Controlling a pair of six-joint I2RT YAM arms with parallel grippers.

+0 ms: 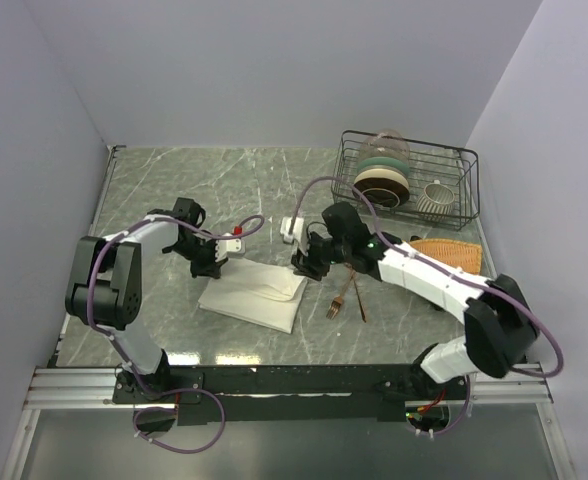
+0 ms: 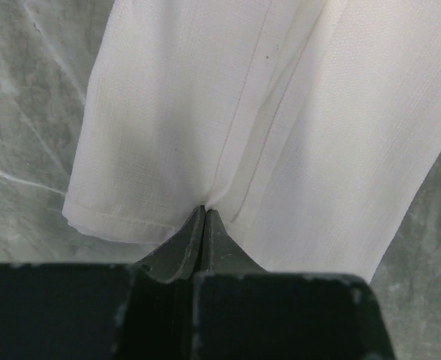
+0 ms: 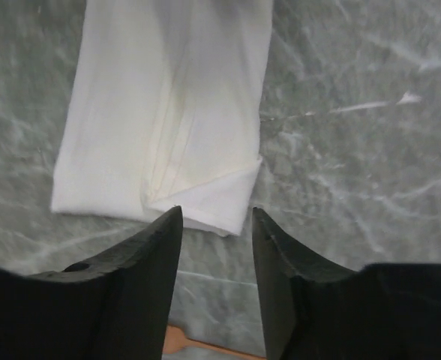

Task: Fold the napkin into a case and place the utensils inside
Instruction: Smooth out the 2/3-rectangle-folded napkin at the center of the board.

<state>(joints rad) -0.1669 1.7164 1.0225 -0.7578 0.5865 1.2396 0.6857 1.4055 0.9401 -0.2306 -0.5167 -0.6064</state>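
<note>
Napkin folded on bench, long axis running straight away from my right jaws, parted just short of its corner. Left jaws clenched at opposite hem; whether pinching cloth, can't tell. Utensils beside napkin, nearer right arm.

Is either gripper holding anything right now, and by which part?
Left gripper is shut at the napkin's left edge, seemingly pinching it; right gripper is open, holding nothing.
</note>
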